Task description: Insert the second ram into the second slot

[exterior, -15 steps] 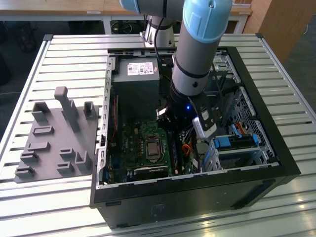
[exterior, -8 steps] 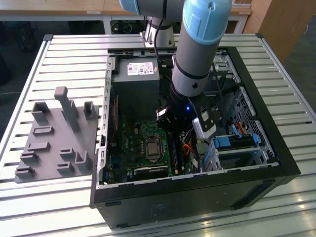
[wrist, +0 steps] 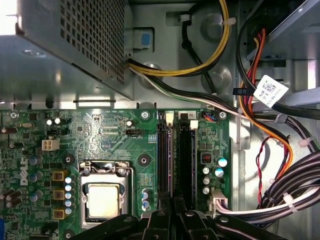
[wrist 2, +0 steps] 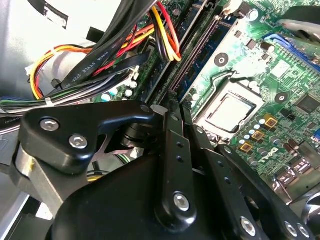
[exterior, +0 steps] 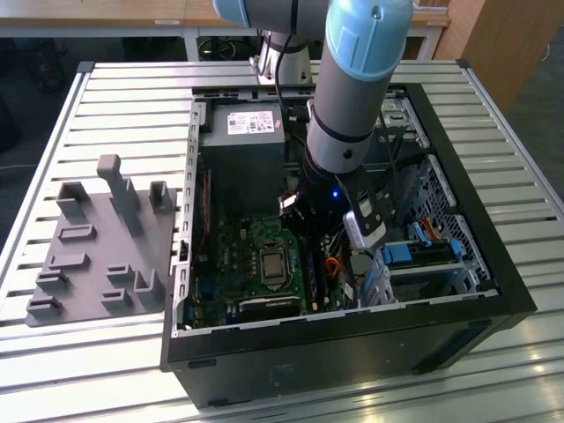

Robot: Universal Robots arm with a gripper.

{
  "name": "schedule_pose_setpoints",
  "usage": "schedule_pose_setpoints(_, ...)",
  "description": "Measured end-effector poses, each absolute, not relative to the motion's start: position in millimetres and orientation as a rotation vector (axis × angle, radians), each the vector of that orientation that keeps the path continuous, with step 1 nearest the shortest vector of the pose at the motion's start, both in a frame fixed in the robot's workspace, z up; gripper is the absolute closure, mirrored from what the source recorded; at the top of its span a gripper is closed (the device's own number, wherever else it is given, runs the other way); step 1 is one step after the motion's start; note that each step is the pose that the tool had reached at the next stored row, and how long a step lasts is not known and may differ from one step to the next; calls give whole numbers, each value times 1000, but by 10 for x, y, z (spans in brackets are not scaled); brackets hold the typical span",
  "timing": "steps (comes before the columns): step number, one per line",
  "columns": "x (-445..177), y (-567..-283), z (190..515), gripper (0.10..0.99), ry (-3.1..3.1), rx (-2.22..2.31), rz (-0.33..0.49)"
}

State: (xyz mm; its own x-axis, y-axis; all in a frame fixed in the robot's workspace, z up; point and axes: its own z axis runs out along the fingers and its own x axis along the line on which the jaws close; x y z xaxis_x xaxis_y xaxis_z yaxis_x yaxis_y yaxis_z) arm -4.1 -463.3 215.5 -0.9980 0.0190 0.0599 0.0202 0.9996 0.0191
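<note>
Grey fixture tray (exterior: 97, 256), slatted table (exterior: 132, 97) — open computer case (exterior: 352, 339)

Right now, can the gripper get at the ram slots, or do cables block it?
Probably yes. The gripper hangs just over the slots, and the cables run beside them, with none crossing in the first wrist view.

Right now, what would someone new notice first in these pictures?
The big light-blue robot arm plunging into the open computer case on the slatted table. Next, the green motherboard with its bare processor beside the memory slots, and the bundle of coloured cables nearby.
</note>
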Motion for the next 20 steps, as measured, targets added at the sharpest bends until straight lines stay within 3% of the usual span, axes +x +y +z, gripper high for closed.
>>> schedule_pose_setpoints(14, -41, -4633, 2115, 949, -3082, -30, -31)
schedule_pose_setpoints(16, -41, -4632, 2115, 937, -3082, -30, -31)
schedule_pose_setpoints(17, -41, -4632, 2117, 875, -3082, -30, -31)
schedule_pose_setpoints(20, -41, -4633, 2155, 875, -3081, -30, -31)
